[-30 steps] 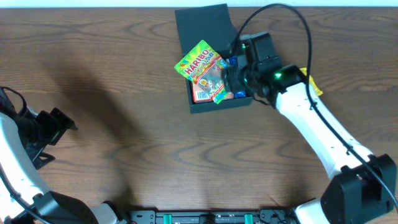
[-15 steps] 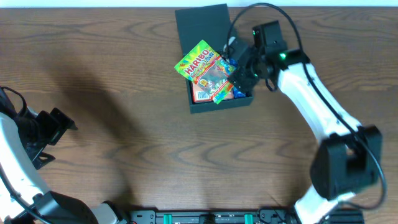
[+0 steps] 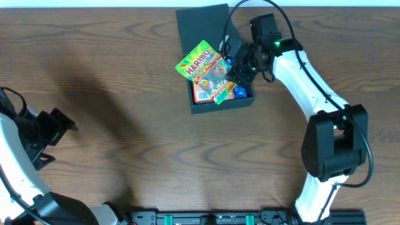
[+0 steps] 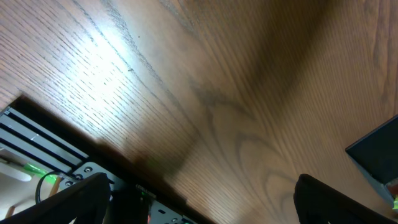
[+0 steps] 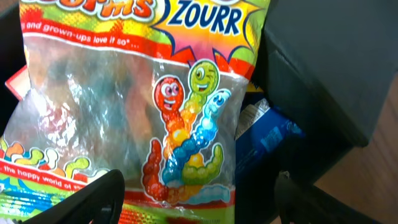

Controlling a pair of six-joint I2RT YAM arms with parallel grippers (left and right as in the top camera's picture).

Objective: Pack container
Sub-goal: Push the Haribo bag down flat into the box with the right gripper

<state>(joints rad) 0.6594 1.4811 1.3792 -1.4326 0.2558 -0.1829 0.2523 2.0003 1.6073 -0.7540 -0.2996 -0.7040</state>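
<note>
Two arms share a wooden table (image 3: 125, 75), and the dark box (image 3: 219, 105) sits at its far side, a little right of centre. The box opens upward, with its flap lid (image 3: 203, 25) hinged on the far wall and leaning back toward the far edge of the table. Box and lid together make a long shape running from near to far, turned slightly so that the near wall slopes up toward the right. Inside, a bright sweet packet (image 3: 201, 64) lies slantwise on top, its upper corner poking over the left rim. A red-and-white carton (image 3: 201, 95) shows beneath it, and a blue packet (image 3: 241, 92) lies in the near right corner.

The right pincer (image 3: 240, 69) hangs over the right half of the box, pointing down at the contents. Its wrist camera shows the two fingers (image 5: 87, 202) wide apart at either side of the picture, with the worm-printed end of the sweet packet and the blue packet between them. They grip nothing, and whether a fingertip touches the packet cannot be told.

The left pincer (image 3: 59, 123) is well apart from the box, at the table's left edge. Its fingers are also spread wide over bare wood and hold nothing. A dark corner of the box shows at the right edge of its own camera view.
</note>
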